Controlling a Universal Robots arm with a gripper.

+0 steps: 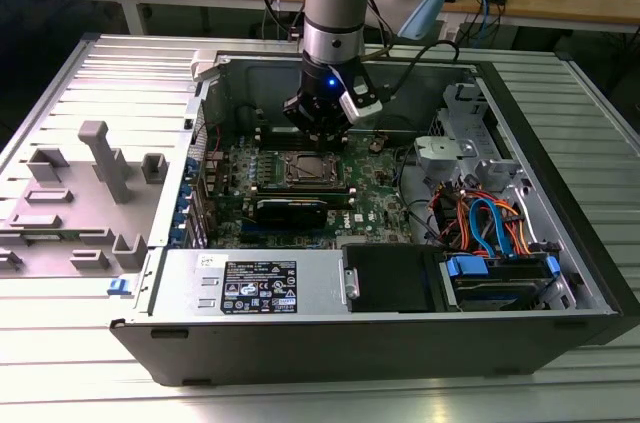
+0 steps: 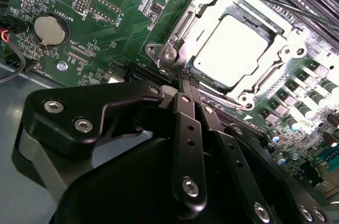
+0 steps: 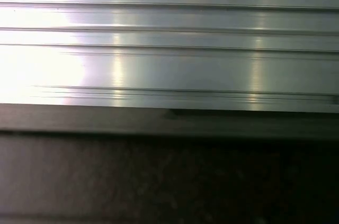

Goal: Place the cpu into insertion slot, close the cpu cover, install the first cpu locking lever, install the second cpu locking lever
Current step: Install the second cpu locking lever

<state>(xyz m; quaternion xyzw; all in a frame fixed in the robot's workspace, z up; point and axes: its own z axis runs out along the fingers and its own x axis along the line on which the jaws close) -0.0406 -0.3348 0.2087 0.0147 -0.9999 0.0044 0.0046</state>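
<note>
Just beyond the clenched, empty claw [image 2: 186,83], the cover [image 2: 183,28] is lying over the cpu [image 2: 233,49], looking stiff, thin and best pushed at its edge.

One open computer case [image 1: 330,283] seen on one ribbed metal table [image 1: 80,363]. One green motherboard [image 1: 300,188] counted inside, one cpu [image 2: 235,49] seated under one cpu cover [image 2: 180,28]. One coin battery [image 2: 48,29] noted. One pincer [image 2: 183,78] counted above board. One grey fixture [image 1: 80,193] set beside case.
</note>
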